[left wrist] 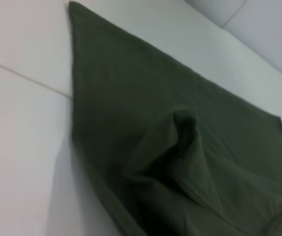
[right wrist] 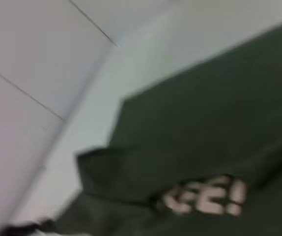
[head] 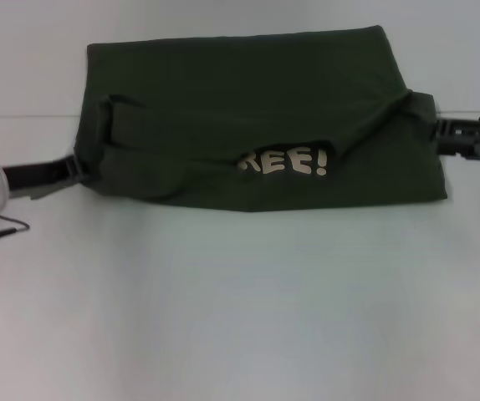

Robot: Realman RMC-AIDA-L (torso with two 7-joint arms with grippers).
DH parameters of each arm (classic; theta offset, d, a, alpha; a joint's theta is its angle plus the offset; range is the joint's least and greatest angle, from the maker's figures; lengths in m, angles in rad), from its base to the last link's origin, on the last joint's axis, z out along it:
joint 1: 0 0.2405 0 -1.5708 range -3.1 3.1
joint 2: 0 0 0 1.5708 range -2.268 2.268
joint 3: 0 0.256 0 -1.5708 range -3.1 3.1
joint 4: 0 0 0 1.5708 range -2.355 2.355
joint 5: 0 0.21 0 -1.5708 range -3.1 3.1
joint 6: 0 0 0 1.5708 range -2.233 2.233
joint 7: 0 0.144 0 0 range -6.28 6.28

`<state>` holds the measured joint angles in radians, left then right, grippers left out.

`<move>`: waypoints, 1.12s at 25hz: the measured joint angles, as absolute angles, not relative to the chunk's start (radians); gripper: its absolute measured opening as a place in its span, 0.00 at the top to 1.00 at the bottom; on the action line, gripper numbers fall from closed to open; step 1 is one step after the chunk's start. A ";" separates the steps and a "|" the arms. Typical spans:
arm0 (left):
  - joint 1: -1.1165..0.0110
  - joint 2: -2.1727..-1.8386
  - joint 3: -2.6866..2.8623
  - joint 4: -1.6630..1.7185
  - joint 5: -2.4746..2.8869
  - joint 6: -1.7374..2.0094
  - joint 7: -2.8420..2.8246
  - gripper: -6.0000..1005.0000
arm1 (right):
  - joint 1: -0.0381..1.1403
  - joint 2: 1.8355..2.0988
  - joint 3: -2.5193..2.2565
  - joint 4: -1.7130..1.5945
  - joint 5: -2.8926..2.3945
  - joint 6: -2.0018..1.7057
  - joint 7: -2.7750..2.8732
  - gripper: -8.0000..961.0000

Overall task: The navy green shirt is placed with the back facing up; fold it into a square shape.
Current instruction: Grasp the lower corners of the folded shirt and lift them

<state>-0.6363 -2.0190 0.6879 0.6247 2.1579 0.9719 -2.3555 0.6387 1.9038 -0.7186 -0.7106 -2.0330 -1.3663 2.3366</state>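
A: Where are we with the navy green shirt (head: 257,100)?

B: We judge we are mid-fold. It lies on the white tabletop (head: 240,317), toward the far side, already a wide flat band. A flap along its near edge is turned over, and the cream letters "REE!" (head: 294,162) show there, so some of the front now faces up.

A: And our arms?

B: The left end effector (head: 79,170) sits at the shirt's left edge, the right end effector (head: 434,132) at its right edge. Each meets the cloth just where a crease gathers, but we cannot tell how far either one is open, or whether it has hold of the fabric; the fingers cannot be made out against the cloth in the head view and do not show clearly in the wrist views.

A: What does the next move call for?

B: The near flap is rumpled, with a raised ridge toward the left (left wrist: 185,123). We would want both sides carried evenly, so the edge lands straight and the ridge flattens. After that, the band looks too wide for a square, so we expect folds from the sides are still needed.

A: What might go wrong?

B: Uneven pulling could skew the edge or drag the whole shirt across the tabletop.

A: Any containers to report?

B: None that we can see; only the shirt, the tabletop and a pale wall (right wrist: 23,44) behind
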 joint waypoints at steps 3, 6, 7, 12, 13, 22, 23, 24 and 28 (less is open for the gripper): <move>-0.652 -1.999 0.668 0.637 2.209 0.988 -2.431 0.99 | 0.677 1.882 -0.720 -0.719 -2.145 -1.355 2.382 0.16; -0.672 -1.986 0.639 0.641 2.269 0.997 -2.492 0.99 | 0.709 1.873 -0.722 -0.725 -2.227 -1.324 2.418 0.16; -0.675 -1.983 0.635 0.641 2.278 1.000 -2.505 0.99 | 0.722 1.871 -0.724 -0.725 -2.259 -1.307 2.430 0.16; -0.688 -1.974 0.629 0.644 2.295 1.005 -2.538 0.99 | 0.777 1.884 -0.725 -0.714 -2.411 -1.228 2.474 0.16; -0.690 -1.973 0.627 0.645 2.296 1.005 -2.541 0.99 | 0.784 1.890 -0.725 -0.708 -2.429 -1.207 2.479 0.16; -0.695 -1.972 0.621 0.652 2.297 1.008 -2.547 0.99 | 0.812 1.924 -0.810 -0.578 -2.456 -1.045 2.486 0.16; -0.696 -1.972 0.621 0.652 2.293 1.008 -2.545 0.99 | 0.813 1.924 -0.816 -0.569 -2.457 -1.030 2.489 0.16; -0.696 -1.972 0.621 0.652 2.293 1.008 -2.545 0.99 | 0.814 1.925 -0.821 -0.560 -2.457 -1.017 2.492 0.16; -0.699 -1.976 0.621 0.652 2.292 1.008 -2.542 0.99 | 0.816 1.929 -0.833 -0.535 -2.458 -0.970 2.494 0.16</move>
